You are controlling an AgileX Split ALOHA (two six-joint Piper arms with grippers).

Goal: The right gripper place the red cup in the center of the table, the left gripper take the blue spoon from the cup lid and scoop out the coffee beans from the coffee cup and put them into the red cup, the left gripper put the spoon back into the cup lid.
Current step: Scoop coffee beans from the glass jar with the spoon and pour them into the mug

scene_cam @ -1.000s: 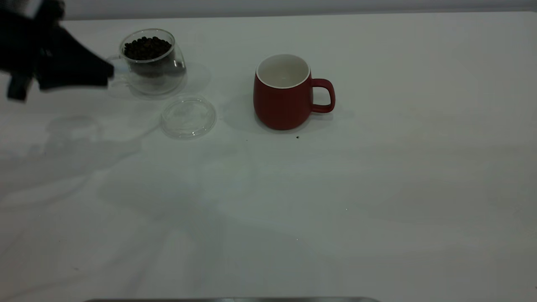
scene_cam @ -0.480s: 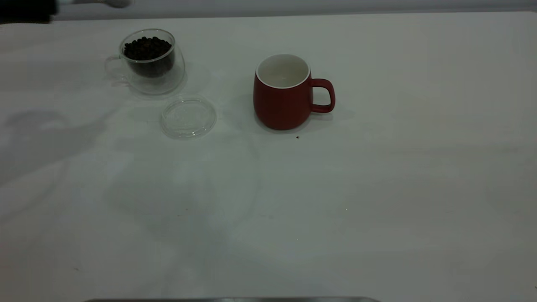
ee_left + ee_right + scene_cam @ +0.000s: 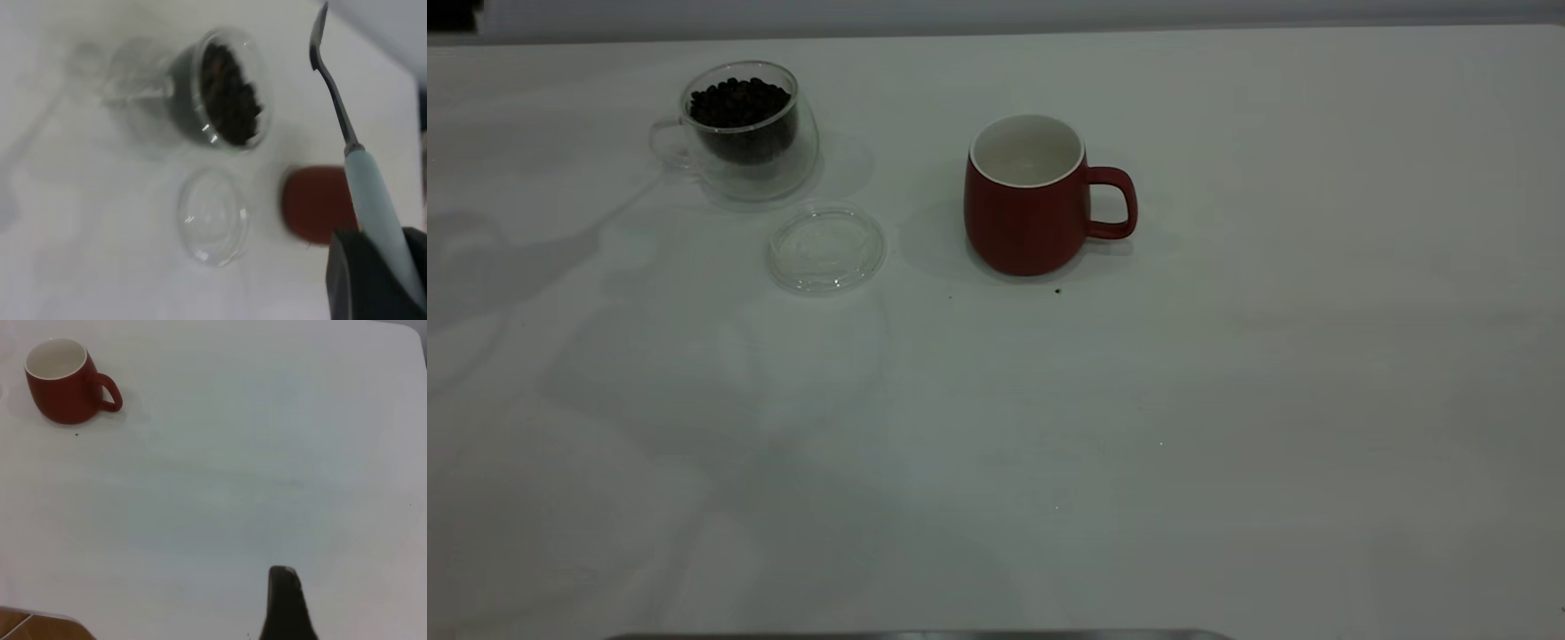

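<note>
In the exterior view, the red cup [image 3: 1025, 196] is seen upright near the middle of the table [image 3: 1227, 400], its handle turned toward the right arm's side and its white inside bare. A small dark speck [image 3: 1057, 291] lies on the tabletop just in front of it. Well apart, toward the left arm's side, the coffee cup [image 3: 743, 129] stands upright with the coffee beans [image 3: 737, 100] heaped inside. The cup lid [image 3: 826, 248] lies flat just in front of it — near, not touching. Only a bit of the left gripper is shown here, at the top left corner.

In the left wrist view, the left gripper [image 3: 377, 277] is held high above the table, and the pale handle of the blue spoon [image 3: 363, 183] is clamped between its fingers; the metal bowl points away from the gripper and nothing is seen in it. Below are seen the coffee cup [image 3: 200, 93] with the beans [image 3: 230, 93], the cup lid [image 3: 213, 217] lying bare, and the red cup [image 3: 313, 203] partly hidden behind the spoon.

In the right wrist view, one dark fingertip of the right gripper [image 3: 285, 603] is seen above bare table [image 3: 267, 453], far from the red cup [image 3: 63, 380] — whether its jaws are parted cannot be told.
</note>
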